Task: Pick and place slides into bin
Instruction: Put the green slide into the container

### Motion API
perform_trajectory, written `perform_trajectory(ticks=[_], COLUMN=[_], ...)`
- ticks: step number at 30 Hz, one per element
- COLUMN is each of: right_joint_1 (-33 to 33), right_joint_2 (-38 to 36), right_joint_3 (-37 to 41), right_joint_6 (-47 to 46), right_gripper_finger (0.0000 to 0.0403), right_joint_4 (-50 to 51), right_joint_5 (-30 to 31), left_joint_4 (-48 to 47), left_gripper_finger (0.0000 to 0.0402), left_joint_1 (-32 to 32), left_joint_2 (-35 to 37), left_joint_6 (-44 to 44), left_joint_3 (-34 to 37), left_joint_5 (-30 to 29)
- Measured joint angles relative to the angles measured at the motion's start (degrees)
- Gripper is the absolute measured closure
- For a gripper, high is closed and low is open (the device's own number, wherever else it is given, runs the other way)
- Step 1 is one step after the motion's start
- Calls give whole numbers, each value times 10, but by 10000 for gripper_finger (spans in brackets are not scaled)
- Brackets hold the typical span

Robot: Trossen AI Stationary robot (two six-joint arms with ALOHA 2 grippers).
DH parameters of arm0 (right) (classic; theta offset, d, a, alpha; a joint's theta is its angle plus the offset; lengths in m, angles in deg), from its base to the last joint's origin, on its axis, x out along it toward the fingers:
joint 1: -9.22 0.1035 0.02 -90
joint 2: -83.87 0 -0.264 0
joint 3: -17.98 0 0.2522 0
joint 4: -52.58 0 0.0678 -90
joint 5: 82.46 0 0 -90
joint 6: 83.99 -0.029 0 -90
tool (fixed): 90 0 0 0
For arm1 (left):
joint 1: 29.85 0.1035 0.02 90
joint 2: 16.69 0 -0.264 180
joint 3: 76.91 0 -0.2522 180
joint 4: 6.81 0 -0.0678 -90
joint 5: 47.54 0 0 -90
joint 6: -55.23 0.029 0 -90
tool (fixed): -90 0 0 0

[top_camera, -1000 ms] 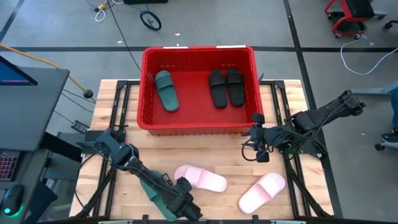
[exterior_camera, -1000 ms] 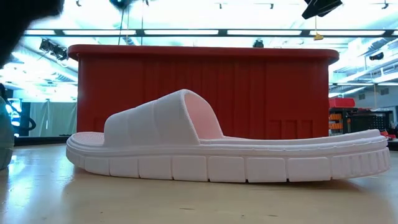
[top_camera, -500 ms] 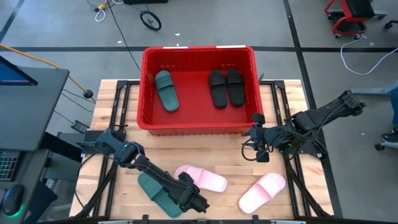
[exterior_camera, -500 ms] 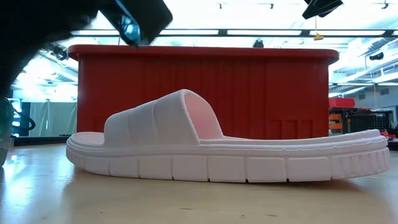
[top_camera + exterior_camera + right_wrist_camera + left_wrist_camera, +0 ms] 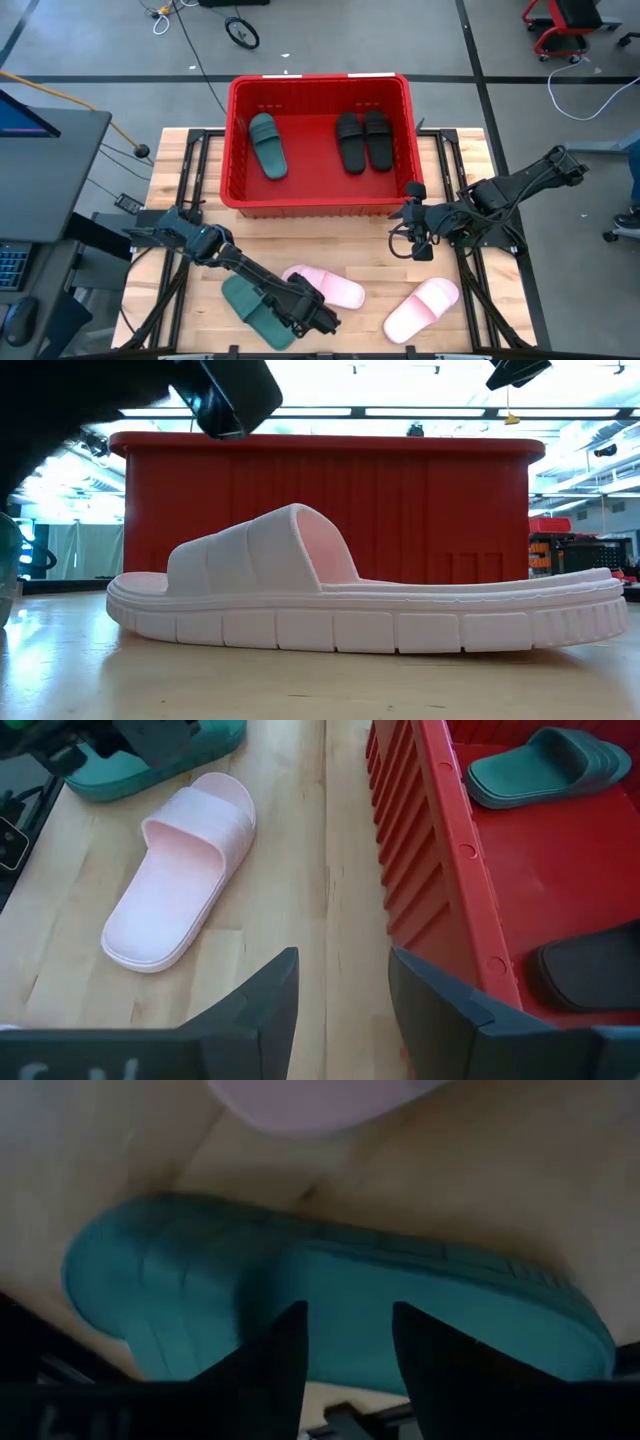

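Note:
A dark green slide [image 5: 250, 305] lies flat on the table near the front edge; it also shows in the left wrist view [image 5: 180, 1300]. My left gripper [image 5: 318, 320] is open and hovers just right of it, its fingers [image 5: 270, 1370] above the slide, raised clear of the table [image 5: 225, 395]. Two pale pink slides [image 5: 325, 287] [image 5: 422, 307] lie on their soles on the table. The red bin [image 5: 320, 205] holds one green slide [image 5: 267, 145] and two black slides [image 5: 362, 140]. My right gripper [image 5: 410, 213] is open and empty by the bin's near right corner.
The nearer pink slide [image 5: 300, 600] lies just beyond my left gripper, between it and the bin's front wall [image 5: 400, 510]. Bare tabletop lies between the bin and the pink slides [image 5: 300, 870]. Metal arm frames run along both table sides.
My left gripper has turned a little in place, its fingers still above the green slide. The green slide, mostly covered by the arm before, now shows lying flat on the table.

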Motion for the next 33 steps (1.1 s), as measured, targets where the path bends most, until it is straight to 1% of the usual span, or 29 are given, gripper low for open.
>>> perform_trajectory(ticks=[5, 10, 15, 18, 21, 24, 28, 31, 33], right_joint_1=[0, 0, -1, -2, -2, -2, -2, -2, -2], right_joint_2=[0, 0, 0, 0, 0, 0, 0, 0, 0], right_joint_3=[0, 0, 0, 0, 0, 0, 0, 0, 0], right_joint_6=[2, 8, 14, 14, 16, 18, 20, 20, 20], right_gripper_finger=[241, 241, 241, 241, 241, 241, 241, 241, 241], right_joint_4=[0, -1, -3, -5, -5, -7, -9, -9, -9], right_joint_5=[0, 0, 0, 1, 1, 2, 2, 3, 3], left_joint_4=[1, 0, 1, 2, 2, 1, 2, 2, 1], left_gripper_finger=[241, 263, 287, 293, 294, 294, 294, 294, 294], left_joint_1=[-2, -8, -12, -11, -13, -15, -18, -16, -12], left_joint_2=[0, 4, 9, 9, 11, 13, 19, 47, 80], left_joint_6=[4, -26, -59, -61, -59, -58, -28, -14, -33], left_joint_3=[0, -3, -29, -51, -60, -60, -52, -50, -50], left_joint_5=[50, 70, 72, 71, 58, 32, 19, 11, -18])
